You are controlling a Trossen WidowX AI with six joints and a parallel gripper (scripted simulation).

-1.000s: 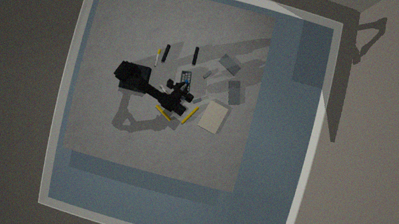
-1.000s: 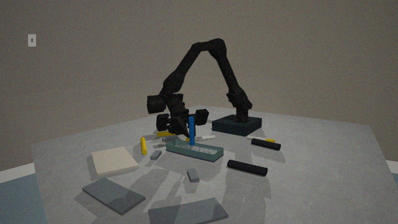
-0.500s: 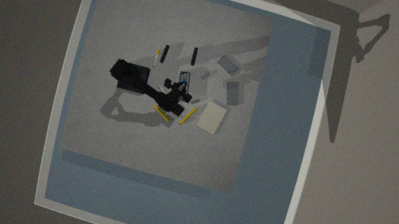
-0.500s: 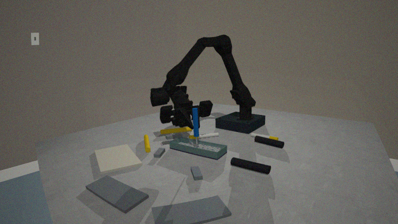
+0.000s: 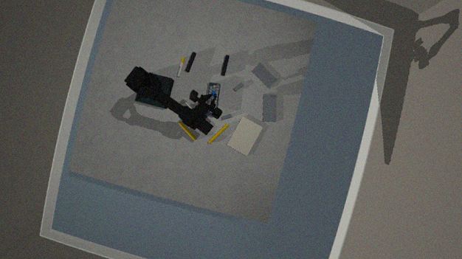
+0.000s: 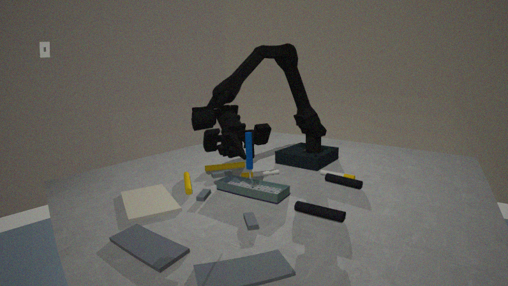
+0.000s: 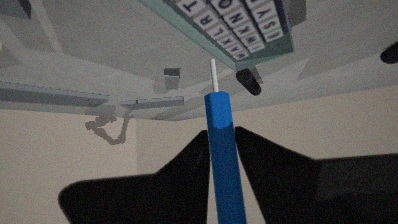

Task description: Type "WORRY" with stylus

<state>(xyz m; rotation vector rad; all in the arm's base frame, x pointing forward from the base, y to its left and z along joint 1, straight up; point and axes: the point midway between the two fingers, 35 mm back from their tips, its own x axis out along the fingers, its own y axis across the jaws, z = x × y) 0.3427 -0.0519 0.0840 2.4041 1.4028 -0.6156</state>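
My gripper (image 5: 210, 99) (image 6: 248, 156) (image 7: 221, 134) is shut on the blue stylus (image 5: 213, 93) (image 6: 249, 149) (image 7: 226, 170), which stands nearly upright in the exterior view with its thin pale tip down. The keyboard (image 5: 213, 83) (image 6: 281, 197) (image 7: 270, 58) is a green tray-like case with rows of white letter keys. In the exterior view the tip shows against the keys near the middle. In the wrist view the tip shows just outside the near wall, by the row with T, R, L and X. Whether it touches a key cannot be told. The arm hides part of the keyboard in the top view.
Yellow sticks (image 5: 218, 133) (image 6: 187, 183) lie near the keyboard. Black cylinders (image 5: 225, 65) (image 6: 320, 211) and a white-and-yellow marker (image 5: 179, 68) (image 6: 332, 173) lie on its other side. A cream block (image 5: 245, 135) (image 6: 150, 202) and grey slabs (image 5: 270, 107) (image 6: 149, 246) lie farther out.
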